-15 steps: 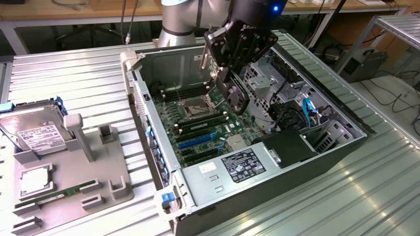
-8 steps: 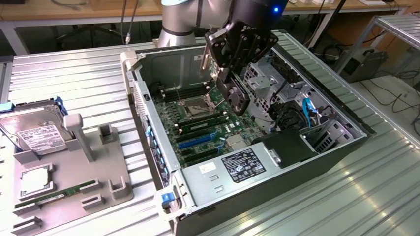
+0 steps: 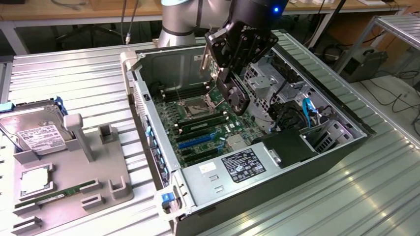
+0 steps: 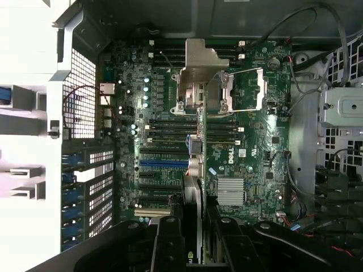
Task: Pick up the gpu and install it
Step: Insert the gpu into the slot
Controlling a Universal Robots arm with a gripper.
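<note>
While your gripper (image 3: 231,78) hangs above the open computer case (image 3: 331,162), its fingers clamp the gpu (image 3: 237,101), held edge-down over the motherboard (image 3: 190,119), not yet seated.

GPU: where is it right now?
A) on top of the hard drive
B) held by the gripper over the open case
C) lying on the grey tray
B: the gripper is clamped on the gpu, which hangs above the motherboard of the open case.
</note>
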